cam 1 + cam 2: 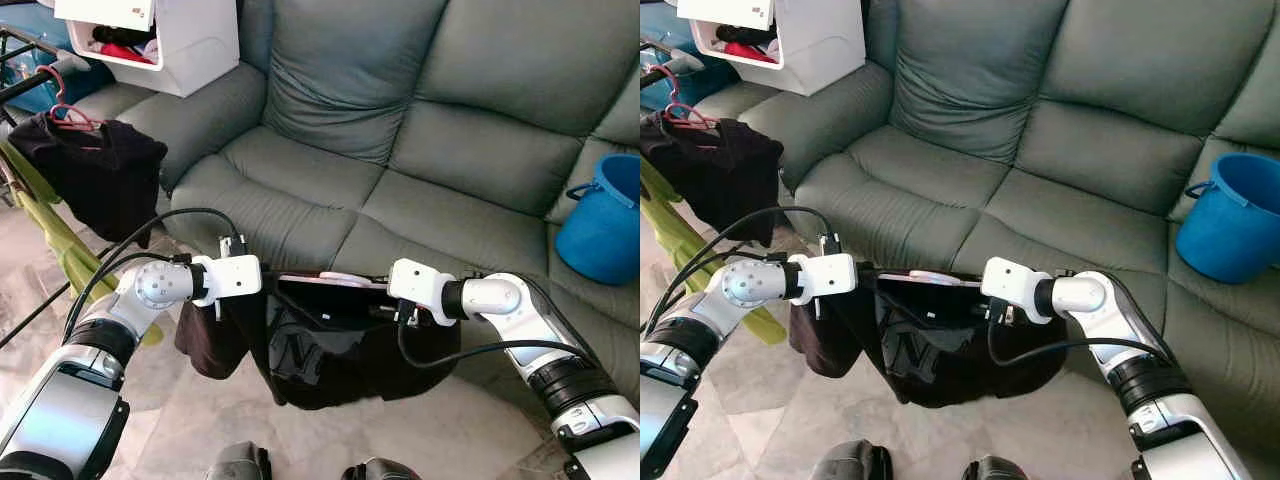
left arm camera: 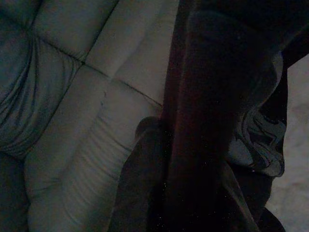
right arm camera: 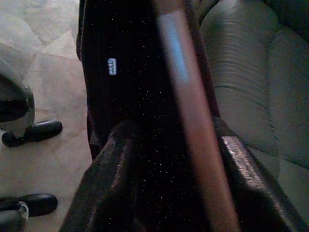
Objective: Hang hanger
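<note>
Hanger (image 1: 335, 280): a pink bar lying level between the two grippers, in front of the sofa's front edge and above the floor; a black garment is draped over it.
Black garment (image 1: 330, 350): hangs from the hanger down toward the floor, with pale lettering on its front; one fold droops lower under the left gripper.
Left gripper (image 1: 262, 285): at the hanger's left end, buried in the black cloth; from the head views I cannot tell whether its fingers are apart or together. Its wrist view is dark and shows cloth close up against the sofa cushions.
Right gripper (image 3: 169, 154): at the hanger's right end; in its wrist view the pink bar runs between the two black fingers (image 3: 104, 179), which sit either side of it with cloth bunched around, so it looks wide open around the hanger.
Sofa (image 1: 400, 130): grey-green, filling the space behind the arms.
Blue bucket (image 1: 605, 225): on the sofa seat toward its right end, well apart from the hanger.
White bin (image 1: 165, 40): on the sofa's left armrest, holding clothes.
Drying rack (image 1: 25, 85): at the left, beside the sofa's left end, bearing another dark garment (image 1: 95, 170) on a red hanger (image 1: 65, 110).
Floor (image 1: 180, 410): pale marbled tile.
</note>
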Robot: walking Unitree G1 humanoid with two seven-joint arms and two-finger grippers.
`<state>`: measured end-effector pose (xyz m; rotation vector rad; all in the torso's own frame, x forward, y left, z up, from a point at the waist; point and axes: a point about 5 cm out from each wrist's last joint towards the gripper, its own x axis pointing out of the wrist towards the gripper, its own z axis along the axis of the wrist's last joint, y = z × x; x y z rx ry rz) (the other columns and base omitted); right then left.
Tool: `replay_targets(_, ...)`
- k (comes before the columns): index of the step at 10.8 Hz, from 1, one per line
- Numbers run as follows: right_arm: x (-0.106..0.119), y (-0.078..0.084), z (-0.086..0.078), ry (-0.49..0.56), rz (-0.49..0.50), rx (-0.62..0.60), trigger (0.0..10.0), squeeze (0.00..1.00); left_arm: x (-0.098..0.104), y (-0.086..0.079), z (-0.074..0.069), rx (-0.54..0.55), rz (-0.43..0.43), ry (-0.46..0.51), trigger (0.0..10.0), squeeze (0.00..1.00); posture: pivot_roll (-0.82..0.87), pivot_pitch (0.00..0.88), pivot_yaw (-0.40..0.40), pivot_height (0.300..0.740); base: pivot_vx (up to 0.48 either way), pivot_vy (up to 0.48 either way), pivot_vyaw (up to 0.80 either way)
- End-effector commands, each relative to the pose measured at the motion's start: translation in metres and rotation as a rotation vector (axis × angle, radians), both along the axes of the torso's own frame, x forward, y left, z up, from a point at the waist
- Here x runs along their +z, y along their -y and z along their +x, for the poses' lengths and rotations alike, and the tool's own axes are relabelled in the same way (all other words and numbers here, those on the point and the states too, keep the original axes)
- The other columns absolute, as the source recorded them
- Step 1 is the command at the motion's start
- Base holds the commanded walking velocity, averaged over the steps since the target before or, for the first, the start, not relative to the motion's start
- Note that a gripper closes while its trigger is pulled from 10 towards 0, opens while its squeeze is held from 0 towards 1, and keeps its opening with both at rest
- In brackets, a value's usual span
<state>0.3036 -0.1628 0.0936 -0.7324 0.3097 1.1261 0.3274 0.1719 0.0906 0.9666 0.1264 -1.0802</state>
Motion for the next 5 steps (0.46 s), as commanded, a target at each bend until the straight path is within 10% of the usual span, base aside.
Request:
replay_targets(1,-0.0036,0.0056,-0.0026,-0.013,-0.019,-0.006,0.0,0.00,0.0153,0.0044,0.0074,-0.006,-0.043,0.061,0.0,0.00,-0.09,0.000,-0.038,0.740,0.000,0.000,0.00)
replay_targets(5,-0.0045,0.0017,-0.0034,-0.021,-0.007,0.004,0.0,0.00,0.0152,0.0035,0.0073,-0.006,-0.041,0.058,0.0,0.00,-0.09,0.000,-0.037,0.740,0.000,0.000,0.00)
